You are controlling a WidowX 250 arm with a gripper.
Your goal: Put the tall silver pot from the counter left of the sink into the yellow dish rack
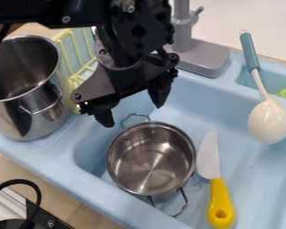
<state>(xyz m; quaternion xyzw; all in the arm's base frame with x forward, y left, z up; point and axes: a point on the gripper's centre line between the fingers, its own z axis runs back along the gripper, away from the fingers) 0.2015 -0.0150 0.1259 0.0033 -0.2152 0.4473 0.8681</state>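
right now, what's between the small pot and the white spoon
The yellow-handled knife lies between the small pot and the white spoon, its blade nearer the pot in the camera view.

A toy kitchen setup: a light-blue plastic sink (98, 154) with a gray faucet (196, 56) and metal pots (151, 159).

1. Gripper (133, 112): is black.
2. Small pot (150, 159): is silver, with paler streaks across its base.
3. Tall pot (29, 112): is silver, with darker grey inside.
4. Sink (190, 91): is plain pale blue.
5. Knife (219, 192): has a whitish blade, bright yellow handle.
6. Spoon (270, 120): is cream, with a teal handle.
7. Rack (63, 49): has pale yellow bars.
8. Faucet (199, 56): is grey.
9. Counter (61, 197): is light tan.
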